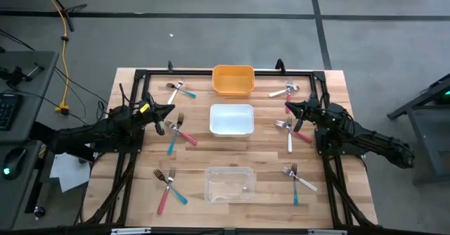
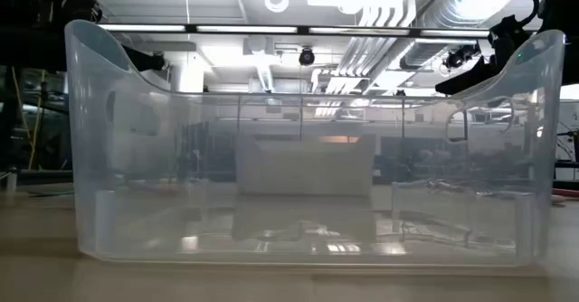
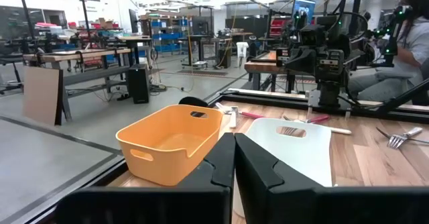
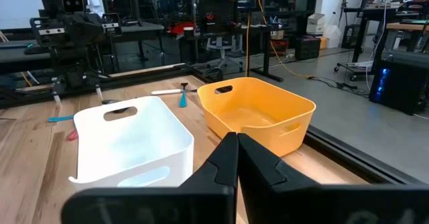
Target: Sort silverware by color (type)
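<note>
The wooden table [image 1: 351, 186] lies bare between my pinched-shut left gripper [image 1: 171, 109] and right gripper [image 1: 287, 108]; forks [image 1: 177, 129] lie beside each, three bins [image 1: 231, 119] between.

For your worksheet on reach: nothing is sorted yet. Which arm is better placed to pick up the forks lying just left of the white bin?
Left. The left gripper hovers shut close beside those forks, left of the white bin; the right gripper waits across it.

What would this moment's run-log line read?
left gripper: shut, empty | right gripper: shut, empty | forks: unsorted | bins: empty
</note>
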Tool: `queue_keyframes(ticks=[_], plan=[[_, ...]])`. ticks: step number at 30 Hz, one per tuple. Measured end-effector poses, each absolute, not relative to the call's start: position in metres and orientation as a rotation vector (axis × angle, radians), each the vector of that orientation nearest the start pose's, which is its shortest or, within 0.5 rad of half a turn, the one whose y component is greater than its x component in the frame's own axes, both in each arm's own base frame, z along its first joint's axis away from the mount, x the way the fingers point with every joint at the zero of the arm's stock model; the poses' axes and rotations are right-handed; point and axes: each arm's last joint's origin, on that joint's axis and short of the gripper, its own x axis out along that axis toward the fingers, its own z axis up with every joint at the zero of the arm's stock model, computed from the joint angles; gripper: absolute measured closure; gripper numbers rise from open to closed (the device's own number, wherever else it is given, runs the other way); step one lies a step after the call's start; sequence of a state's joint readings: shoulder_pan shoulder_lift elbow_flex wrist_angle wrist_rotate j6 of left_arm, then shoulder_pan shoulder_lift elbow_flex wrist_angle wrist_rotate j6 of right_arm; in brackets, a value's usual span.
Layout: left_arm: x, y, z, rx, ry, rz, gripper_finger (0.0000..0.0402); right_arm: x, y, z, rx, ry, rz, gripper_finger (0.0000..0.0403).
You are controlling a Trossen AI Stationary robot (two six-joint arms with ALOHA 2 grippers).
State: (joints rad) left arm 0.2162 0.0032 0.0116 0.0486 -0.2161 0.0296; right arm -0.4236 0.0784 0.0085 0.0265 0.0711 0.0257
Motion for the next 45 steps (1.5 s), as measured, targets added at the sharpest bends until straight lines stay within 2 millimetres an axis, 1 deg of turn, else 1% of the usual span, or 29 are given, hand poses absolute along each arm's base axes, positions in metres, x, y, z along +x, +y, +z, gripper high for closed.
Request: queue_keyframes(ticks=[14, 18, 26, 28, 31, 34, 36, 40, 45], plan=[[0.093, 0.027, 0.172, 0.029, -0.051, 0.433, 0.0398, 0.092, -0.044, 0.163, 0.03, 0.037, -0.495, 0.0402], [0.093, 0.027, 0.172, 0.029, -0.051, 0.433, 0.0398, 0.092, -0.044, 0.163, -0.048, 0.056, -0.506, 0.0402], [0.093, 0.027, 0.172, 0.029, -0.051, 0.433, 0.0398, 0.092, -0.044, 0.163, -0.046, 0.055, -0.506, 0.0402], [0.093, 0.027, 0.172, 0.029, -0.051, 0.433, 0.0398, 0.092, -0.044, 0.166, -0.025, 0.022, -0.507, 0.0402], [0.093, 0.027, 0.172, 0.029, -0.051, 0.433, 0.0398, 0.092, -0.044, 0.175, 0.01, -0.091, -0.5, 0.0402], [0.093, 0.027, 0.172, 0.029, -0.051, 0.433, 0.0398, 0.091, -0.043, 0.183, -0.002, -0.17, -0.487, 0.0402], [0.093, 0.027, 0.172, 0.029, -0.051, 0.433, 0.0398, 0.091, -0.043, 0.185, -0.005, -0.187, -0.487, 0.0402], [0.093, 0.027, 0.172, 0.029, -0.051, 0.433, 0.0398, 0.092, -0.044, 0.185, 0.108, -0.081, -0.488, 0.0402], [0.093, 0.027, 0.172, 0.029, -0.051, 0.433, 0.0398, 0.094, -0.046, 0.187, 0.202, 0.133, -0.547, 0.0388]])
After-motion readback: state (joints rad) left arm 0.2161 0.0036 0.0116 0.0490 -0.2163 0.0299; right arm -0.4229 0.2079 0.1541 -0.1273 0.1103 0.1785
